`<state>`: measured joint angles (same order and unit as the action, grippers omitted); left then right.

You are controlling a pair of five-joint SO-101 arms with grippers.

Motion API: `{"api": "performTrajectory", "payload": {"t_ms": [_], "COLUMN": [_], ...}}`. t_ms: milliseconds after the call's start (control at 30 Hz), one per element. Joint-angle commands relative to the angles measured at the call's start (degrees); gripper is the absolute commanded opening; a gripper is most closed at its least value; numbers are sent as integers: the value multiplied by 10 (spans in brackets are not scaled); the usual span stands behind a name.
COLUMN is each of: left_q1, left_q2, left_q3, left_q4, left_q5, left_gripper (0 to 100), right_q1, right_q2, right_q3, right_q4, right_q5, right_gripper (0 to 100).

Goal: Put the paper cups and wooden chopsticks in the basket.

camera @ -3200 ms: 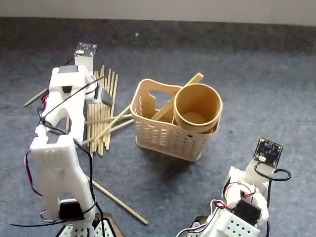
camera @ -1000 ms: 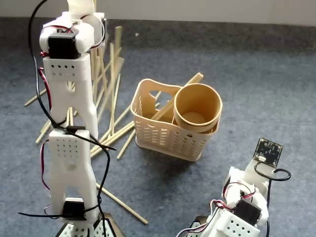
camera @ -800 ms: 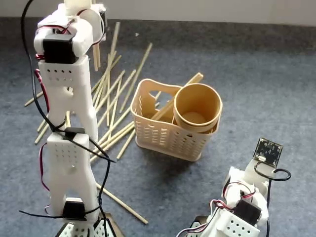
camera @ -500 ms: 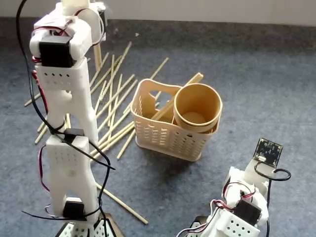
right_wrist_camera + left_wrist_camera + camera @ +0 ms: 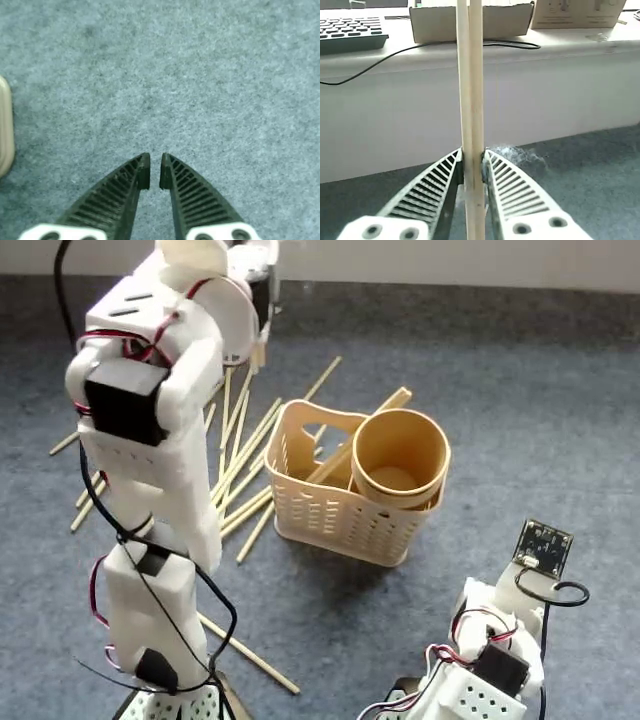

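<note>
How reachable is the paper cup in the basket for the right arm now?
Probably yes: the right arm's fingers hold nothing, and only bare carpet separates them from the paper cup.

The tan paper cup [image 5: 400,455] fills the right half of the cream slotted plastic basket [image 5: 335,515] — its left compartment is open. Scattered wooden chopsticks [image 5: 243,502] crowd the grey carpet [image 5: 520,390] leftward.

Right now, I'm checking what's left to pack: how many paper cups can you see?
1: a paper cup stands upright in the basket, at its right end in the high view. A second rim just under it may be another cup nested there.
</note>
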<state>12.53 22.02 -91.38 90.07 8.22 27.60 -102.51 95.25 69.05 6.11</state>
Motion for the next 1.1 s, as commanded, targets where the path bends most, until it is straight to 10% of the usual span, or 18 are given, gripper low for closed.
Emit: {"api": "performTrajectory", "payload": {"t_ms": [0, 1067], "left_q1": [43, 83], "left_q2": [-24, -29], "left_q3": [7, 106], "left_q4": [-1, 95], "left_q5": [4, 3], "left_gripper": [4, 62], "right_q1": [0, 0], "right_q2": [-2, -2], "right_q3": [87, 87], "right_q4": [4, 4], "right_q5": [4, 4], "right_gripper": [56, 56]}}
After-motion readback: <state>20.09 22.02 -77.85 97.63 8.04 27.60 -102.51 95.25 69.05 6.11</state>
